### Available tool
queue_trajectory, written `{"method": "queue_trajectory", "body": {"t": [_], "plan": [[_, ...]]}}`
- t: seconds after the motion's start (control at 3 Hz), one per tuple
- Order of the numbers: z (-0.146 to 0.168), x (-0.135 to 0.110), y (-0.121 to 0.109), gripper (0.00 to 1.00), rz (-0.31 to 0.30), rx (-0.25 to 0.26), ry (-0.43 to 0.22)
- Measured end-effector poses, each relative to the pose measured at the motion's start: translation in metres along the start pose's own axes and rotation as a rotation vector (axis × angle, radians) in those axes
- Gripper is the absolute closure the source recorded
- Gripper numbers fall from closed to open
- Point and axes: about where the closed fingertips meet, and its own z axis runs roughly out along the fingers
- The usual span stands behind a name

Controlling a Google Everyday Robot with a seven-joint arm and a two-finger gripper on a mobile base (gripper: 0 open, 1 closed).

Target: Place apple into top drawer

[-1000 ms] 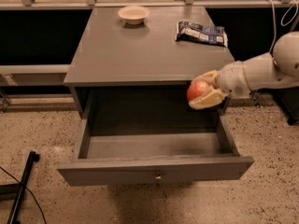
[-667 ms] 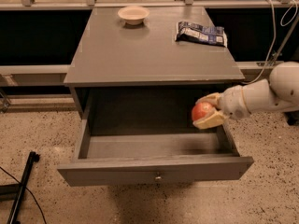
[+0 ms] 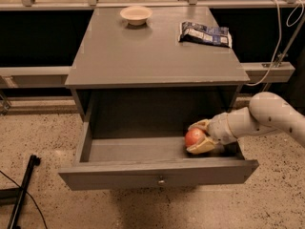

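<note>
The top drawer (image 3: 157,173) of the grey cabinet is pulled wide open, its flat front panel with a small metal knob facing me. My gripper (image 3: 196,136) reaches in from the right and is shut on the apple (image 3: 194,137), a small red-orange fruit held between the cream fingers (image 3: 202,147). The apple is down inside the drawer at its right end, at or just above the drawer floor; I cannot tell if it touches.
A cream shallow bowl (image 3: 136,15) and a dark blue snack bag (image 3: 205,33) lie on the cabinet top (image 3: 143,56). A black stand leg (image 3: 21,192) lies on the speckled floor at the left. A white cable (image 3: 281,37) hangs at the right.
My gripper has moved down with the apple, from the level of the cabinet's top edge into the right end of the open drawer.
</note>
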Motion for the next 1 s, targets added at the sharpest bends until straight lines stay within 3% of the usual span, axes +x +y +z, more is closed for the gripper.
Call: {"method": "queue_trajectory", "body": {"t": [0.33, 1.0], "plan": [[0.029, -0.0019, 0.0019, 0.84, -0.046, -0.017, 0.031], [0.0313, -0.0023, 0.0016, 0.38, -0.05, -0.017, 0.033]]}}
